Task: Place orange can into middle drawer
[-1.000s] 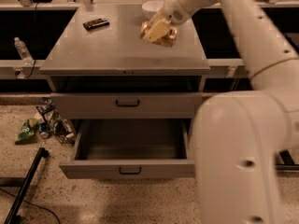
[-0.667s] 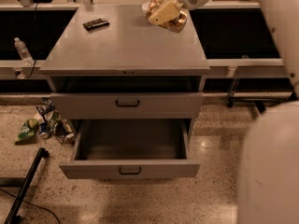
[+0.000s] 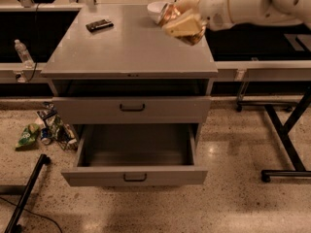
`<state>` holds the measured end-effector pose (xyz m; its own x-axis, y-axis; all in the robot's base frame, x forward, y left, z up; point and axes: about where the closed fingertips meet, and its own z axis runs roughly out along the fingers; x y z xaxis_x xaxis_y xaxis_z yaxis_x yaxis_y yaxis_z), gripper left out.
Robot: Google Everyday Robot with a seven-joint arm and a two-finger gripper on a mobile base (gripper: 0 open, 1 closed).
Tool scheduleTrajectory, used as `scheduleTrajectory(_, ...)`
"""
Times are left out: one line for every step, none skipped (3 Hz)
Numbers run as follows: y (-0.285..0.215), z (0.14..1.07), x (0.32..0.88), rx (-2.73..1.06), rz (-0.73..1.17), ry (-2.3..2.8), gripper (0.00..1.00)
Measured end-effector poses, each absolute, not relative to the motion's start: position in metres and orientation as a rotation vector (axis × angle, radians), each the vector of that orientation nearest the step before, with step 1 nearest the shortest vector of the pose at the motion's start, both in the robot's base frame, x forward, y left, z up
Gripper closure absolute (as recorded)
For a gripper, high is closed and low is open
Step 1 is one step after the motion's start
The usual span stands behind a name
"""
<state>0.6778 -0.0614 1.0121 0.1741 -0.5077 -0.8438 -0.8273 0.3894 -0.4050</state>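
My gripper (image 3: pixel 182 21) hangs above the back right part of the grey cabinet top (image 3: pixel 126 45), shut on the orange can (image 3: pixel 171 13), which lies tilted between the pale fingers. The white arm runs off to the upper right. The middle drawer (image 3: pixel 136 152) is pulled open below, its inside bare, with a small black handle on its front panel. The drawer front above it (image 3: pixel 132 109) is shut.
A white bowl (image 3: pixel 155 8) stands at the back of the cabinet top, just left of the can. A flat black object (image 3: pixel 99 25) lies at the back left. Litter and bottles (image 3: pixel 46 130) lie on the floor at left. A black stand's legs (image 3: pixel 286 140) are at right.
The arm has shifted and now uncovers more of the floor at right. The gripper with the can has come slightly to the right and higher over the cabinet top.
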Motion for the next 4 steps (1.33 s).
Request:
scheduleTrajectory(-0.015, 0.922, 0.632, -1.368, 0.459, 1.487, 1.0)
scheduleTrajectory(0.016, 0.839, 0.602, -1.461, 0.56, 1.557, 1.0)
scheduleTrajectory(0.028, 0.762, 0.603, -1.444, 0.611, 1.636, 1.0)
scheduleTrajectory(0.028, 0.763, 0.604, -1.442, 0.608, 1.634, 1.0)
